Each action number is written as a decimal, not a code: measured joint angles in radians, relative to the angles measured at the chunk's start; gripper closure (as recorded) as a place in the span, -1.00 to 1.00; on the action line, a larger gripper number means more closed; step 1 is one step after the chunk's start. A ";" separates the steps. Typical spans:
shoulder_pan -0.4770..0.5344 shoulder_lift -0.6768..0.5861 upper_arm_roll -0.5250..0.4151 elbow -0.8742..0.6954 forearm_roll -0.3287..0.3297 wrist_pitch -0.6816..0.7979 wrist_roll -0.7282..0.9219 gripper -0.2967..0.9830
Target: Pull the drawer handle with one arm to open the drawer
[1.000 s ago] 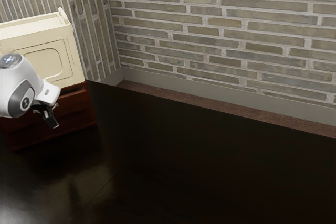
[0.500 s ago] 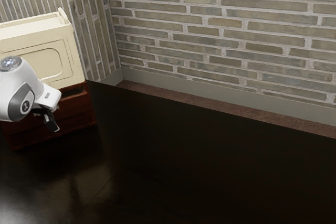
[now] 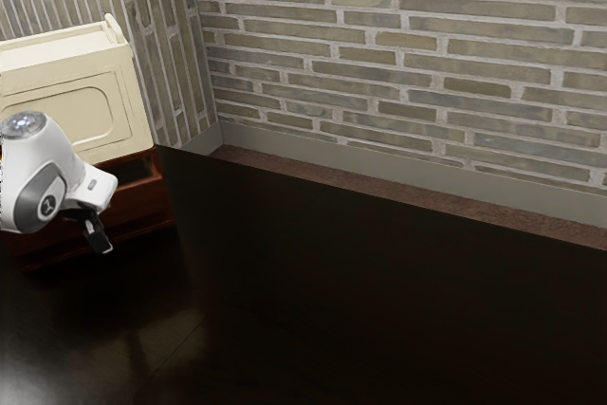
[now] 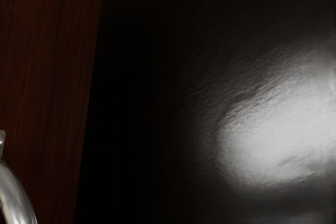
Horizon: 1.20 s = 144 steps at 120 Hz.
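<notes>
In the exterior view, my gripper (image 3: 98, 232) is at the front of the red-brown wooden drawer (image 3: 144, 199), tilted down over the black table. The drawer stands partly open, with a dark gap behind its front panel. In the wrist view, a curved, shiny metal handle (image 4: 17, 195) shows at the lower left against the brown drawer front (image 4: 47, 72). The arm and hand hide the handle in the exterior view, and I cannot tell how the gripper meets it.
A cream box-like piece (image 3: 71, 101) stands above the drawer unit. The glossy black table (image 3: 379, 301) stretches toward the exterior view's right, bordered by a brick wall (image 3: 408, 54). Bright glare lies on the black surface in the wrist view.
My hand has moved down and slightly toward the exterior view's right, away from the cabinet. The drawer front has come outward with it, and the dark gap behind it has widened.
</notes>
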 joint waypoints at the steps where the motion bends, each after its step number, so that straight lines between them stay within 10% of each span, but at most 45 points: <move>1: 0.002 -0.001 -0.004 -0.002 -0.001 0.000 -0.002 -0.52; 68: 0.066 -0.075 -0.130 -0.075 -0.027 -0.009 -0.118 -0.53; 99: 0.059 -0.110 -0.135 -0.073 -0.036 -0.014 -0.166 -0.11; 144: -0.048 -0.228 -0.153 -0.057 -0.014 -0.081 -0.199 -0.47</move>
